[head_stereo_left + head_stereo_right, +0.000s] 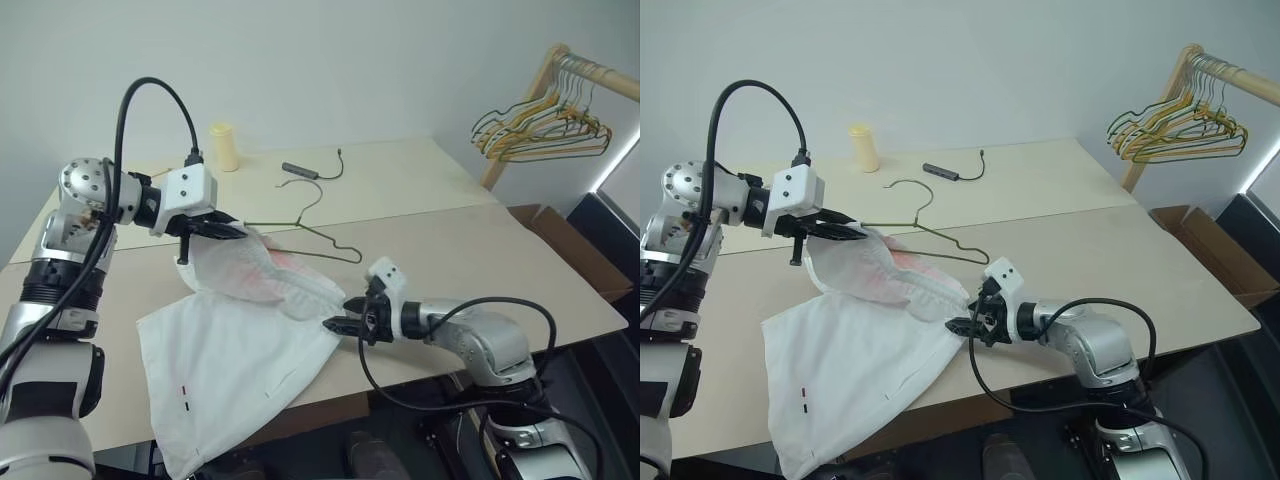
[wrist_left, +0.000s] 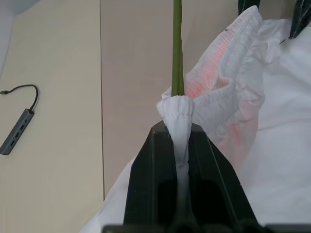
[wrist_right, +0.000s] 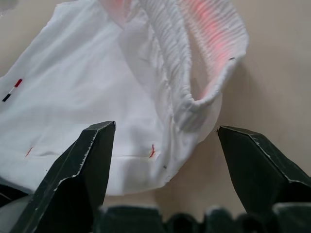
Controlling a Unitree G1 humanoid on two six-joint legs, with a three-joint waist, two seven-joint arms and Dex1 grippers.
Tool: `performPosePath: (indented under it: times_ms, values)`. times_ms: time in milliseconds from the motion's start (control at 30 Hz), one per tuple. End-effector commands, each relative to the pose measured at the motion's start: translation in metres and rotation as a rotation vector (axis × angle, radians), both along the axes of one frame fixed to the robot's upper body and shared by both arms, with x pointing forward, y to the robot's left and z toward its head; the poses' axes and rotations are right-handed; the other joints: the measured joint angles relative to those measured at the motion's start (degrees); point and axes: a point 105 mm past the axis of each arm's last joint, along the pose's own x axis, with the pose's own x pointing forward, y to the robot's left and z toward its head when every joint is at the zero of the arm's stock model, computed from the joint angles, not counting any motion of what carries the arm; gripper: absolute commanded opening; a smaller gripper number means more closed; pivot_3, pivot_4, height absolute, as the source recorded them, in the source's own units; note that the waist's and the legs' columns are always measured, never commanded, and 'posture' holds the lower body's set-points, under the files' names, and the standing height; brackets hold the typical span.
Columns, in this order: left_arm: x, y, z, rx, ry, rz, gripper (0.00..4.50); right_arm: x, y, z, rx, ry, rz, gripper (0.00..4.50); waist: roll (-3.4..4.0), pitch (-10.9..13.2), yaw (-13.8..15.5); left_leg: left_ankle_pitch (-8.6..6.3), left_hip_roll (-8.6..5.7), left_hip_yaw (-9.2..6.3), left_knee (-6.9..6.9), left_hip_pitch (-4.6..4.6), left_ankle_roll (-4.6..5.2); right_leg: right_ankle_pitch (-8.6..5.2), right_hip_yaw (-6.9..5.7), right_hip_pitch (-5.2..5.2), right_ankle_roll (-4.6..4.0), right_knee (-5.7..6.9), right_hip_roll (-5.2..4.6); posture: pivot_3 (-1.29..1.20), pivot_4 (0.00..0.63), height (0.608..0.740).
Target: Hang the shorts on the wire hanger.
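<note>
One end of the thin wire hanger (image 1: 305,232) is hidden in the shorts (image 1: 250,330)' gathered waistband, pinched with it by the left gripper (image 1: 236,231); the right gripper (image 3: 163,145) is held agape just beside the thin white fabric.

Both arms are built of rounded silver-grey metal segments joined by black collars, and the left arm's wrist-side joint is a shiny round housing dotted with small screws. Each wrist carries a boxy white camera block, and thick black cables loop out of it: one arches high over the left arm, another hangs in a curl beneath the right forearm. The left end effector (image 1: 228,230) and the right end effector (image 1: 333,325) each have two tapering, matte black, wedge-shaped fingers (image 3: 87,165).
</note>
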Motion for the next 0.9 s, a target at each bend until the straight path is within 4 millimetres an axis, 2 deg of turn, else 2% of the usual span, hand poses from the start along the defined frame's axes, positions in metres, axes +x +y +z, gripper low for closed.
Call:
performPosePath:
  times_ms: [33, 233, 267, 433, 567, 900]
  values:
    - [0.000, 0.001, 0.018, -0.018, -0.072, 0.001, 0.00, 0.007, -0.001, 0.010, -0.002, -0.040, -0.015, 2.39, 0.00, 0.00, -0.12, 0.00, 0.00, 0.00, 0.00, 0.00, 0.00, 0.00, 0.00, -0.01, 0.00, 0.00, 0.00, -0.17, 0.000, 0.740]
    - [-0.001, 0.002, 0.020, -0.050, -0.071, 0.002, 0.00, 0.009, -0.005, 0.007, -0.013, -0.034, -0.035, 0.26, 0.00, 0.00, -0.14, 0.00, 0.00, -0.03, 0.00, 0.00, 0.00, 0.00, 0.00, 0.00, 0.00, 0.00, 0.01, -0.17, 0.000, 0.740]
    - [-0.002, 0.003, 0.021, -0.065, -0.066, -0.005, 0.00, 0.010, -0.007, 0.007, -0.014, -0.034, -0.043, 0.05, 0.00, 0.00, -0.14, 0.00, 0.00, -0.03, 0.00, 0.00, 0.00, 0.00, 0.00, 0.00, 0.00, 0.00, 0.01, -0.17, 0.000, 0.740]
    - [-0.017, 0.004, 0.029, -0.096, -0.036, -0.067, 0.00, 0.025, -0.024, 0.011, -0.038, -0.078, -0.109, 0.05, 0.00, 0.00, -0.23, 0.00, 0.00, -0.02, 0.00, -0.01, 0.00, 0.00, 0.00, -0.01, 0.00, -0.01, 0.00, -0.18, 0.000, 0.740]
    - [-0.024, 0.009, 0.028, -0.067, -0.028, -0.080, 0.00, 0.035, -0.040, 0.019, -0.041, -0.113, -0.145, 0.05, 0.00, 0.00, -0.21, 0.00, 0.00, -0.04, 0.00, 0.01, 0.00, 0.00, 0.00, 0.00, 0.00, 0.00, 0.01, -0.18, 0.000, 0.740]
    - [-0.025, 0.019, 0.015, 0.001, -0.007, -0.036, 0.00, 0.044, -0.067, 0.032, -0.105, -0.226, -0.164, 0.05, 0.00, 0.00, -0.17, 0.00, 0.01, -0.03, 0.00, 0.01, 0.00, 0.00, 0.00, 0.01, 0.00, -0.01, 0.01, -0.17, 0.000, 0.740]
